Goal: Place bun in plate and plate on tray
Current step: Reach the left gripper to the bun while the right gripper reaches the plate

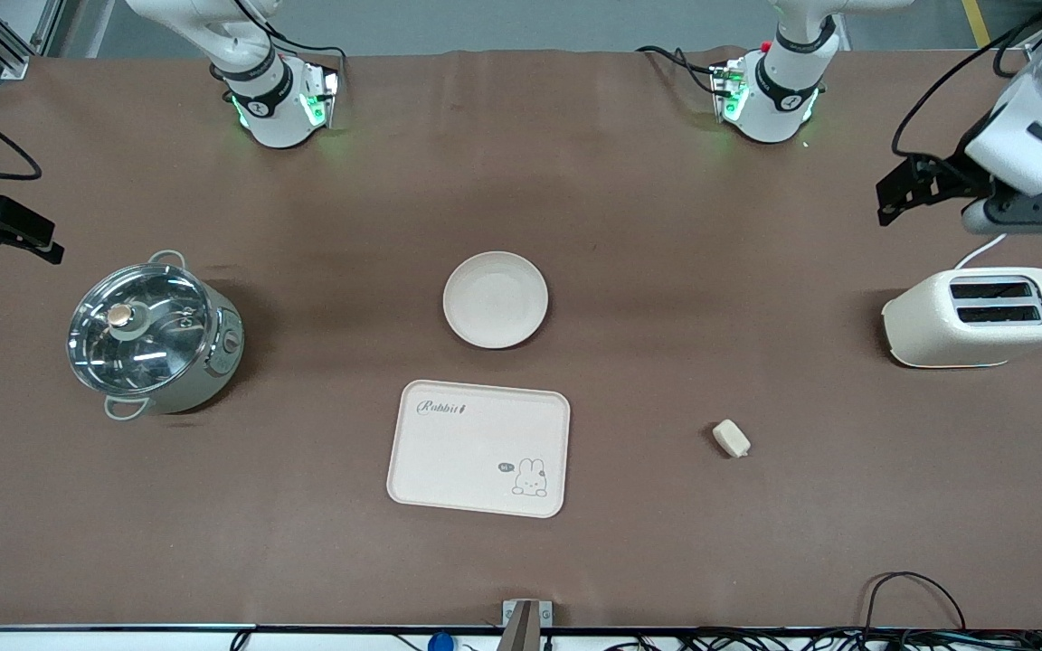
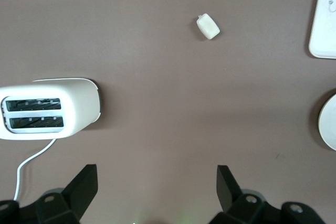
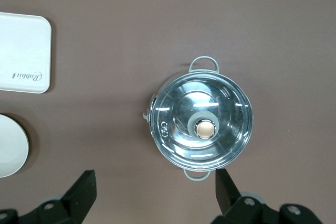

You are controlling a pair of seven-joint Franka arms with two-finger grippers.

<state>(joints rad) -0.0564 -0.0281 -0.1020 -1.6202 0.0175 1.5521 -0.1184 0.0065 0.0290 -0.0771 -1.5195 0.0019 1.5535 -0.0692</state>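
The bun (image 1: 731, 438) lies on the bare table, nearer the front camera than the toaster, toward the left arm's end; it also shows in the left wrist view (image 2: 208, 26). The empty plate (image 1: 496, 299) sits mid-table, and its edge shows in both wrist views (image 2: 329, 124) (image 3: 10, 145). The empty tray (image 1: 458, 452) lies just nearer the camera than the plate, and shows in both wrist views (image 2: 325, 24) (image 3: 23, 53). My left gripper (image 1: 892, 194) (image 2: 156, 182) is open, empty, raised over the table by the toaster. My right gripper (image 1: 33, 237) (image 3: 155, 187) is open, empty, raised by the pot.
A cream toaster (image 1: 978, 316) (image 2: 50, 108) with a white cord stands at the left arm's end. A lidded steel pot (image 1: 155, 334) (image 3: 201, 120) stands at the right arm's end. Cables run along the table edge nearest the camera.
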